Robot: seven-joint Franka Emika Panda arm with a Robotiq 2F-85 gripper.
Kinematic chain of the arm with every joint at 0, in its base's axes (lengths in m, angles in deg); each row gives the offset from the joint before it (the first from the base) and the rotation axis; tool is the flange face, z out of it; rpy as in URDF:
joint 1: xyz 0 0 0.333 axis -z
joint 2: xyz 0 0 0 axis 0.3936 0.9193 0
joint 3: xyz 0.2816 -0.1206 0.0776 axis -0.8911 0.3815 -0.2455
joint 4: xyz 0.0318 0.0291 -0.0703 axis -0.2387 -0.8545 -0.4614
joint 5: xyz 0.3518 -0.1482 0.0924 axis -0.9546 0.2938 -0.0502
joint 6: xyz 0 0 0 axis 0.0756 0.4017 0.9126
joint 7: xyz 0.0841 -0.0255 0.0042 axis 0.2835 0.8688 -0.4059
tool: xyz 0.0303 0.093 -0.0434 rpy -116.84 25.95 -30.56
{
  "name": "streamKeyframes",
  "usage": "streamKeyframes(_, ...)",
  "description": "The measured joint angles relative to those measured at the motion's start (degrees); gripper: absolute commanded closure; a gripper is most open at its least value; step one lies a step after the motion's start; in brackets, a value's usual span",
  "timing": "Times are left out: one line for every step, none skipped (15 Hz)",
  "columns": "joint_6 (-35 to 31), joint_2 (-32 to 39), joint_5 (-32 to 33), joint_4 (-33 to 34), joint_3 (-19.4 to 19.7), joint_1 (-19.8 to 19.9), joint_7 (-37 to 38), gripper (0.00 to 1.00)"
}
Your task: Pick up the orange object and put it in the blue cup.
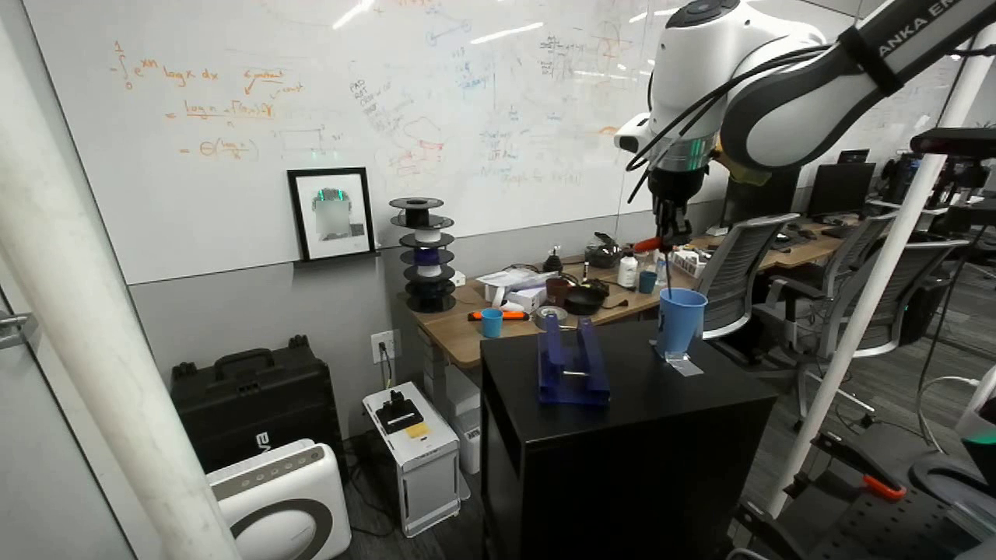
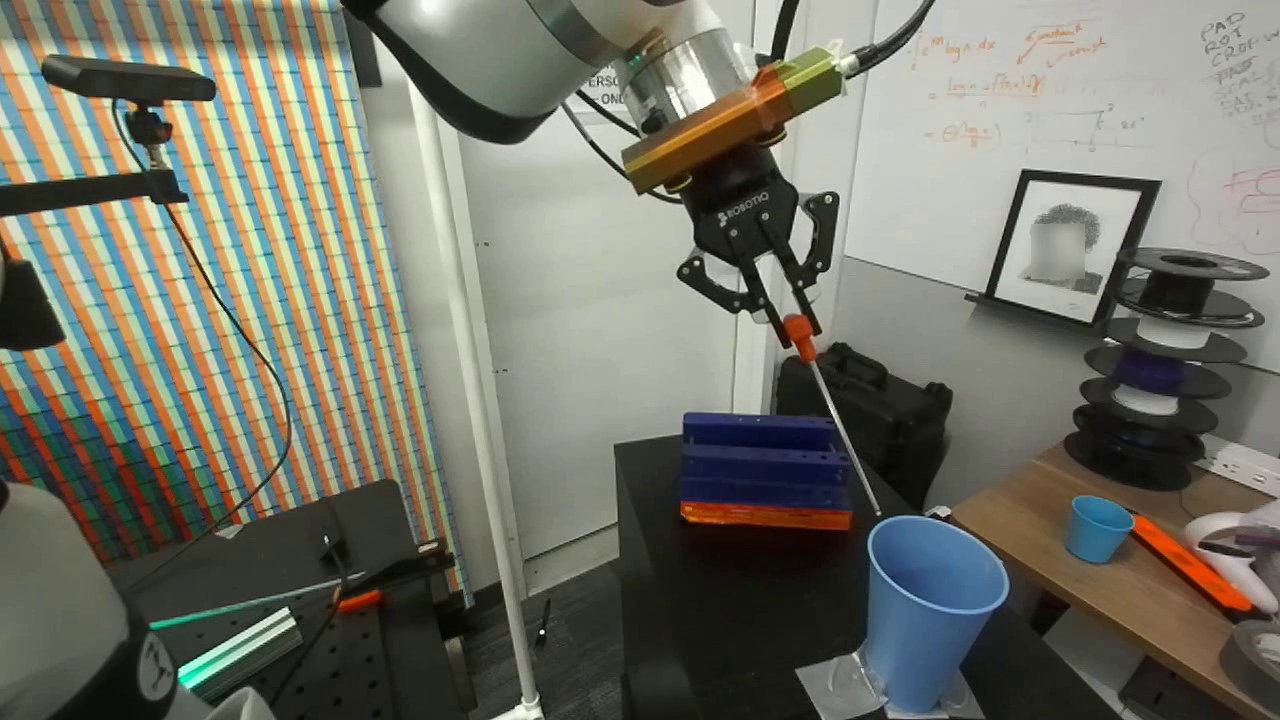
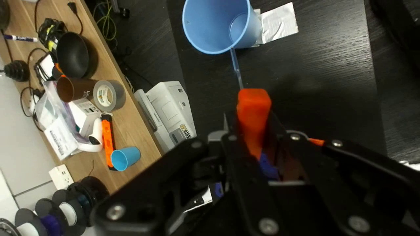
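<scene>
The orange object is a screwdriver-like tool with an orange handle (image 2: 802, 345) and a long thin metal shaft (image 2: 843, 432). My gripper (image 2: 798, 330) is shut on the handle and holds it in the air, with the shaft tilted downward. The handle also shows in the wrist view (image 3: 254, 108) between the fingers (image 3: 256, 126). The light-blue cup (image 2: 925, 630) stands upright, taped to the black cabinet top; it also shows in an exterior view (image 1: 680, 323) and the wrist view (image 3: 252, 36). The shaft tip appears close to the cup rim; I cannot tell whether they touch.
A dark blue boxy block (image 2: 765, 465) sits on the black cabinet (image 1: 622, 420) beside the cup. Silver tape (image 1: 685, 364) lies at the cup's base. A wooden desk (image 1: 459, 334) with a small blue cup (image 1: 492, 322), tape rolls and other clutter stands behind.
</scene>
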State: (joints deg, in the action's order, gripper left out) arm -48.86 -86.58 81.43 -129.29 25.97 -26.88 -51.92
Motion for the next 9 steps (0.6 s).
streamKeyframes(0.3, -0.3, 0.1, -0.3, 0.1, 0.2, 0.5, 0.88)
streamKeyframes(0.7, -0.5, 0.2, -0.5, 0.2, 0.5, 1.0, 0.88)
streamKeyframes(1.1, -0.7, 0.3, -0.7, 0.4, 0.8, 1.4, 0.88)
streamKeyframes(1.2, -0.9, 0.4, -0.8, 0.6, 1.1, 1.7, 0.88)
streamKeyframes(1.3, -0.9, 0.6, -0.9, 0.7, 1.5, 1.8, 0.88)
streamKeyframes(1.4, -0.9, 0.9, -0.9, 1.0, 1.9, 2.0, 0.87)
streamKeyframes(1.4, -0.9, 1.2, -0.9, 1.2, 2.2, 2.0, 0.87)
streamKeyframes(1.3, -0.7, 1.4, -0.9, 1.4, 2.4, 2.0, 0.87)
streamKeyframes(1.2, -0.4, 1.6, -0.9, 1.7, 2.6, 2.0, 0.87)
